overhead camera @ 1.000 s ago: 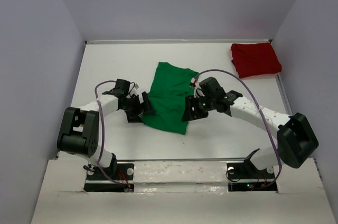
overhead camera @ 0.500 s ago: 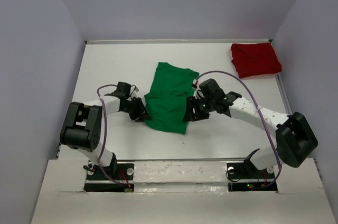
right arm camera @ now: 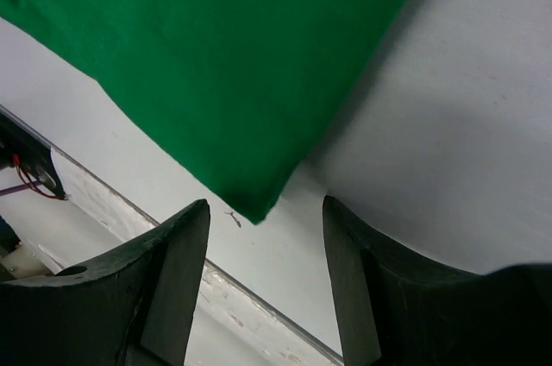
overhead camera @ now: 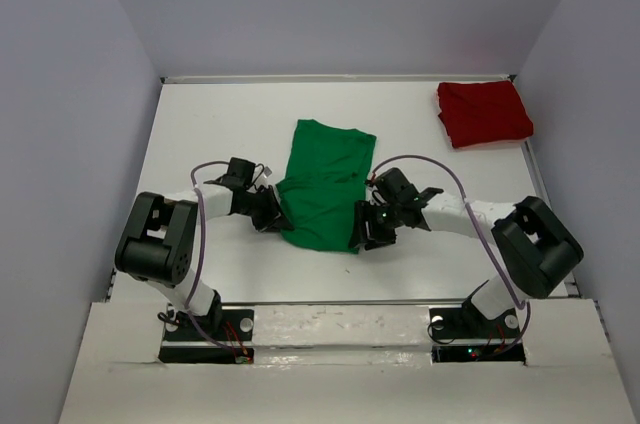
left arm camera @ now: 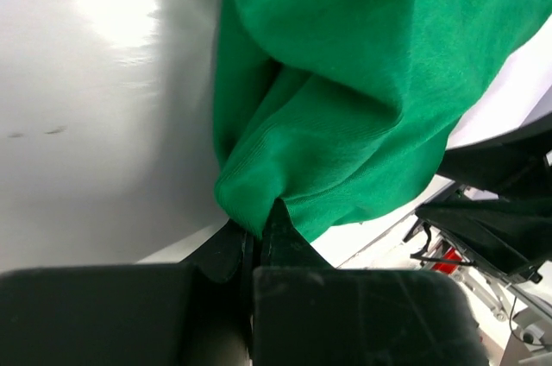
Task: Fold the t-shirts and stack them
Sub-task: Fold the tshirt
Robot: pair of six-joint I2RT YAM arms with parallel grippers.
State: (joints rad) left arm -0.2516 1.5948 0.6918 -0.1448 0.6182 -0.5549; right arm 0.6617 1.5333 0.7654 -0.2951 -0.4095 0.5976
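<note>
**Left claw (left arm camera: 254, 241) pinches green shirt (overhead camera: 325, 184); right claw (right arm camera: 266, 211) spread at its corner**

The white table (overhead camera: 200, 124) carries both shirts. The green shirt lies near the middle, its near edge between the two arms. The red shirt (overhead camera: 483, 112) sits folded in the far right corner, well apart from it. The left claw is clenched on the green shirt's near left edge, with cloth bunched at its tips. The right claw stands released, the shirt's near right corner just ahead of its fingers.

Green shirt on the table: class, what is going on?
The left arm has its jaws shut on the near left corner of the green shirt. The right arm holds its jaws open over the near right corner, not gripping yet. The red shirt lies folded at the far right of the table.
</note>
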